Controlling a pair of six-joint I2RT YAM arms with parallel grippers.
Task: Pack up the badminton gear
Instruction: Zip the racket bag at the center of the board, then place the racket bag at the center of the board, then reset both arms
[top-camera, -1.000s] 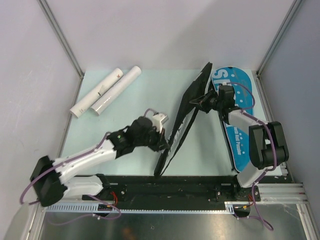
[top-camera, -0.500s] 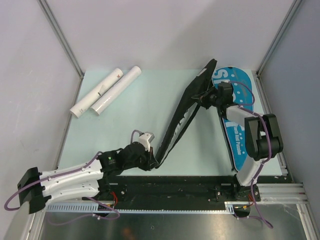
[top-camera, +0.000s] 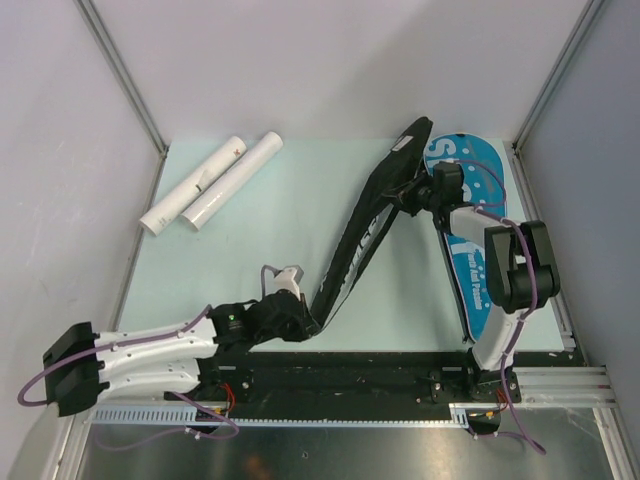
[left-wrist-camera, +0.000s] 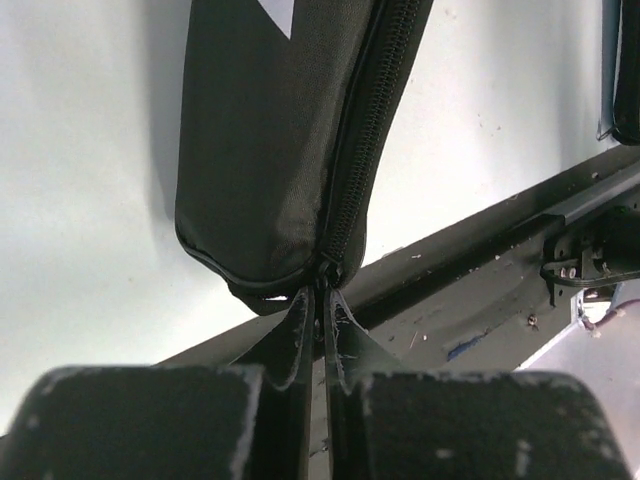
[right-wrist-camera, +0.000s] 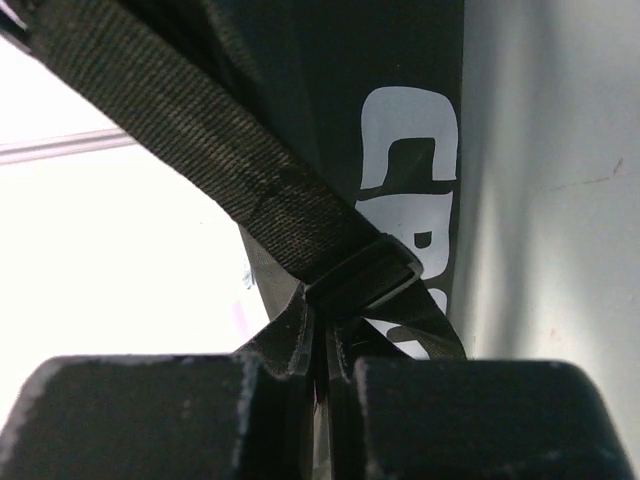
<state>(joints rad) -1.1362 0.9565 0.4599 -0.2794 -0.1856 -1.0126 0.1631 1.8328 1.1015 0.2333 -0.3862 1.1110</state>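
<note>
A blue bag (top-camera: 478, 175) lies along the table's right side, and a separate black bag is lifted and stretched diagonally towards the near edge. My left gripper (top-camera: 307, 318) is shut on the zipper pull at the bag's narrow lower end (left-wrist-camera: 270, 150), fingertips pinched together (left-wrist-camera: 322, 295) where the zipper (left-wrist-camera: 365, 130) ends. My right gripper (top-camera: 409, 196) is shut on the bag's black webbing strap (right-wrist-camera: 200, 150) just below its buckle (right-wrist-camera: 365, 275), beside white lettering (right-wrist-camera: 412, 150). Two long white tubes (top-camera: 195, 185) (top-camera: 237, 178) lie side by side at the far left, away from both grippers.
A black base rail (top-camera: 400, 375) runs along the near edge, close under the left gripper and also seen as the black base rail (left-wrist-camera: 480, 270). Grey walls with metal posts (top-camera: 120, 75) close in the table at the left, right and back.
My left arm has drawn back towards the near edge, still pinching the bag's lower end, and the black bag is now pulled out longer and straighter. The right gripper has barely moved.
</note>
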